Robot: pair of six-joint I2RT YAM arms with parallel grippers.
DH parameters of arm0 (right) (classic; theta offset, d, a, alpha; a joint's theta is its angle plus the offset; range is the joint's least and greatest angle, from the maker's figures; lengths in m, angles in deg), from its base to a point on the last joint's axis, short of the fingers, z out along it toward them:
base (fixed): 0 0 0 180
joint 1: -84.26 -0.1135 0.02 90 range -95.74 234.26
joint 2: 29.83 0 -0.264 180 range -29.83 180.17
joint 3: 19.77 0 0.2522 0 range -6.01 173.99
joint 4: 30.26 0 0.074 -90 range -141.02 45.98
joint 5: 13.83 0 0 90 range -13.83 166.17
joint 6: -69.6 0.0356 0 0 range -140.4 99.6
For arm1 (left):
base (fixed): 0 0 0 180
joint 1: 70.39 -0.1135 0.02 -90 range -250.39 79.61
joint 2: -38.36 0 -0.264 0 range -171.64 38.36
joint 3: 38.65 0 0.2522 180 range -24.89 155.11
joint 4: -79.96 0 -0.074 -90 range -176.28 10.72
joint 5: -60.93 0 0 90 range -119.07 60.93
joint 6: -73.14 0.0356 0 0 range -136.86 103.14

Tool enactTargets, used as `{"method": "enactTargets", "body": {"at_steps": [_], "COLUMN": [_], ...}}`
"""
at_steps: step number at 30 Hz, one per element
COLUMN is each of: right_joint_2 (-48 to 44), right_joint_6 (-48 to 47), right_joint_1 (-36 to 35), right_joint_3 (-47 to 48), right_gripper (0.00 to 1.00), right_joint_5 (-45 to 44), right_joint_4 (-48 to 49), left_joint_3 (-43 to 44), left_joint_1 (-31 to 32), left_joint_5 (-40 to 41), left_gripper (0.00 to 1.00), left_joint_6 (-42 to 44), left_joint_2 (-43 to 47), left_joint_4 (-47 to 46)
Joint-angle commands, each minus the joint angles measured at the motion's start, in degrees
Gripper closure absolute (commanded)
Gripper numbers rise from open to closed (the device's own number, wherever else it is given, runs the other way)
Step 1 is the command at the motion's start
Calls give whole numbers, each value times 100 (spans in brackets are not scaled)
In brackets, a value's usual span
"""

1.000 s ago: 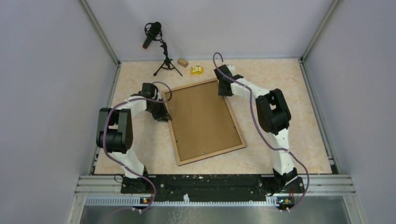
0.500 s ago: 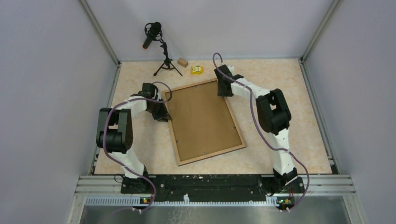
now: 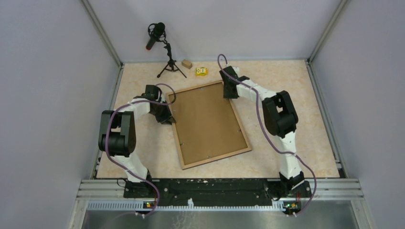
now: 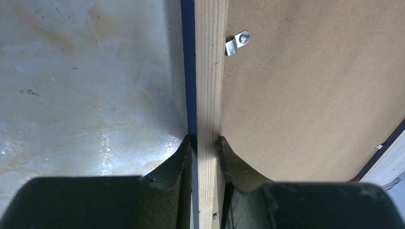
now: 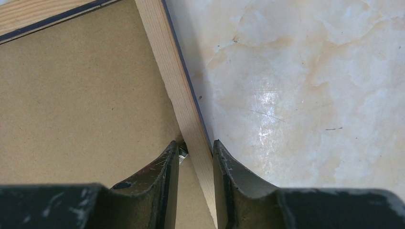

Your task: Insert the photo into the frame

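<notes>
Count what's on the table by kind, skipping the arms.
frame: 1
backing board: 1
mic on tripod: 1
wood block: 1
yellow item: 1
Total: 5

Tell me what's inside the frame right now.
A brown backing board fills the frame, with small metal clips at its edge. Whether the photo lies beneath cannot be seen; the board covers everything under it.
</notes>
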Motion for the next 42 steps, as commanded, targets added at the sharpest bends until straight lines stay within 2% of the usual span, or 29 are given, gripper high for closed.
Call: {"method": "enactTargets", "body": {"at_steps": [1,20,27,30,31,32,34,35,38,42], "right_joint_2": [62,-246,-354,-559,-636,-697,-769,-768,-707,-906], "right_joint_6": [-34,579,324,228,200,195,195,199,227,273], "right_joint_1": [-67,206,212,223,227,232,255,278,355,409], "right_joint_3": [-168,-773,-940,-1100,-1189,-1259,-1357,-1380,-1351,-1633], "right_gripper": [100,100,100,100,98,91,70,65,62,61], "right_joint_5": [309,666,1062,1313,1382,1415,1502,1542,1685,2247], "right_joint_4": [-608,-234,215,537,657,731,855,863,773,886], "left_joint_3": [-33,-35,-35,-49,-59,-66,-64,-51,4,-36], "left_joint_1": [-50,-50,-50,-50,-50,-45,-45,-49,-50,-50], "left_joint_5": [482,539,542,525,501,471,416,395,285,-218], "left_gripper": [88,89,90,87,86,85,83,82,76,62], "left_joint_6": [-2,-1,22,81,104,125,180,209,313,385], "left_joint_2": [-221,-204,-189,-146,-124,-110,-101,-115,-174,-146], "left_joint_4": [14,3,-10,-41,-60,-85,-115,-127,-135,-390]}}
